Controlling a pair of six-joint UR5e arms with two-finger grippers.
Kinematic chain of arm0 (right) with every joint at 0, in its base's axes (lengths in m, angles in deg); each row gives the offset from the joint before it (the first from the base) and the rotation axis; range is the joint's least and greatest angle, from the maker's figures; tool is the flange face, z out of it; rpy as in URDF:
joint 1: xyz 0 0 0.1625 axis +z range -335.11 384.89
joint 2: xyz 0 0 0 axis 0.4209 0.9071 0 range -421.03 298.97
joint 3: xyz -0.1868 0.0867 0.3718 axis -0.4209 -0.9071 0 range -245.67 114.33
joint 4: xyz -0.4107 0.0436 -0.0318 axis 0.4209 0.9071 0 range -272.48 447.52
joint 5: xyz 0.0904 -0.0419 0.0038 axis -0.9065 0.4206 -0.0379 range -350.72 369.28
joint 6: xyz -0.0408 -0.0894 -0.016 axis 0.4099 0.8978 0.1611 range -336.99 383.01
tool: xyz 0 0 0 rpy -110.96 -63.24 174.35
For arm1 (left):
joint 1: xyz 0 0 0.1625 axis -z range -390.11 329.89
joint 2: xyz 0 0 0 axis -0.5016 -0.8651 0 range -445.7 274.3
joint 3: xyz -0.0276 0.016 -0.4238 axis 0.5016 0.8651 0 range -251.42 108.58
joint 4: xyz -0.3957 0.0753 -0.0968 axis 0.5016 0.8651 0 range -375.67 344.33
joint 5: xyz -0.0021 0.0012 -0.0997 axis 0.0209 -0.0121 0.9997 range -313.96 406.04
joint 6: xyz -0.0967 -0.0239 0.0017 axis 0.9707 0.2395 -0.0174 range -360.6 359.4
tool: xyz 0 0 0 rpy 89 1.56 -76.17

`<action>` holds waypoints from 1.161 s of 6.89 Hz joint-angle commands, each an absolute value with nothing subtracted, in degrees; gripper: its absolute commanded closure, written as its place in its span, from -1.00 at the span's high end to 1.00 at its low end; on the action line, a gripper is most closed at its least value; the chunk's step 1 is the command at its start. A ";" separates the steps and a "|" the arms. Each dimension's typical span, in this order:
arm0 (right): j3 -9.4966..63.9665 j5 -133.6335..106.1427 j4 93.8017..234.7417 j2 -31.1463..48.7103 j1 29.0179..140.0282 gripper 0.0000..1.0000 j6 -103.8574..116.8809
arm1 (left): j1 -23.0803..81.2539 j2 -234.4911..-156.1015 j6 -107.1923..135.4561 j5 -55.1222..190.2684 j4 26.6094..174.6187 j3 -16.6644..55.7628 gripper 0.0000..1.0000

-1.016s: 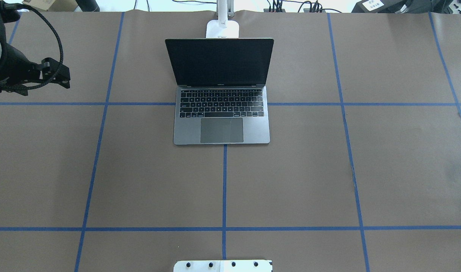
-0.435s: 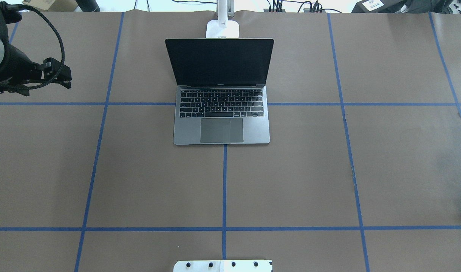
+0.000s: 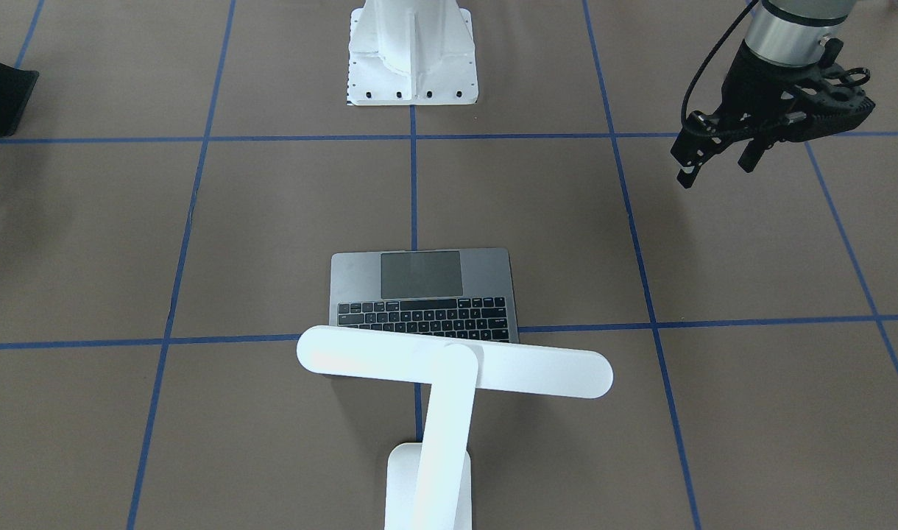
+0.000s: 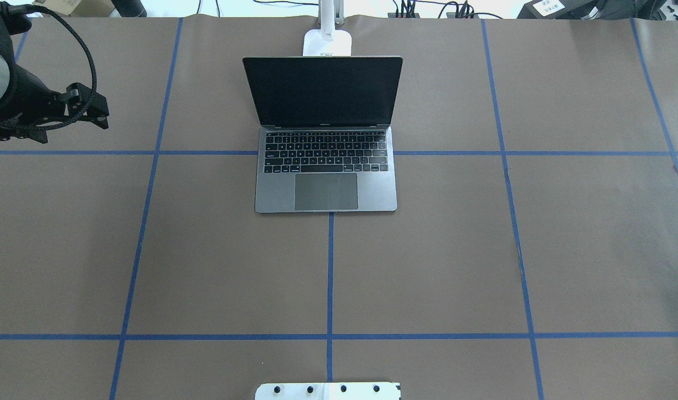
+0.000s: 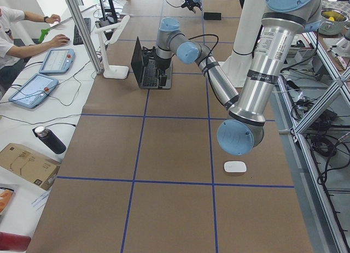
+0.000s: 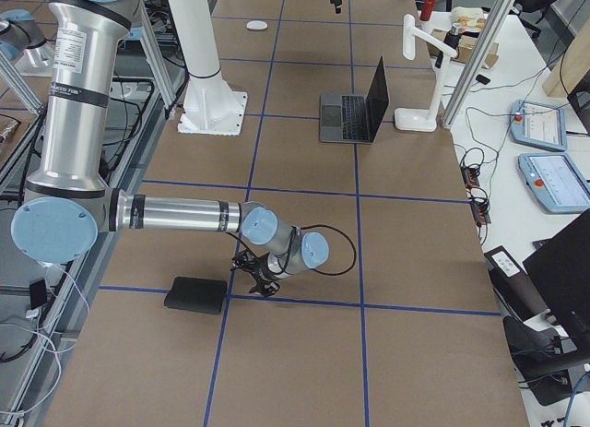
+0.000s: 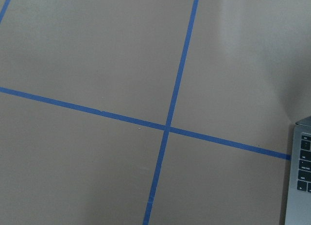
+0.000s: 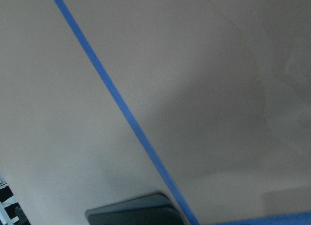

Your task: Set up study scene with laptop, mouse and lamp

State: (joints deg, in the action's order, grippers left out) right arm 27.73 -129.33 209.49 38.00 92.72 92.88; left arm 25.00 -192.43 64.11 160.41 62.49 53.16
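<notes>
The laptop stands open mid-table, screen dark; its corner shows in the left wrist view. The white lamp stands behind it, its bar head over the screen. The white mouse lies on the table at the robot's left end, near the left arm's base. My left gripper hovers open and empty above bare table, left of the laptop. My right gripper hangs low beside a black mat; it is open.
The white robot pedestal is bolted at the table's near middle edge. Blue tape lines cross the brown table cover. Operators, tablets and cables sit beyond the far edge. The mat's corner shows in the right wrist view.
My left gripper has drifted slightly toward the laptop. A faint shadow at the overhead view's right edge remains. Laptop and lamp have not moved.
</notes>
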 commanded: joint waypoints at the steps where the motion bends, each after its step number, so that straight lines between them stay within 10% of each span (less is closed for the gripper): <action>1: 21.91 -129.66 212.95 36.18 93.45 0.90 96.30 | 24.91 -192.66 64.53 160.39 62.56 53.12 0.98; 8: 17.82 -139.08 215.40 40.57 92.04 0.90 103.17 | 24.82 -192.93 66.20 160.21 62.29 53.91 0.98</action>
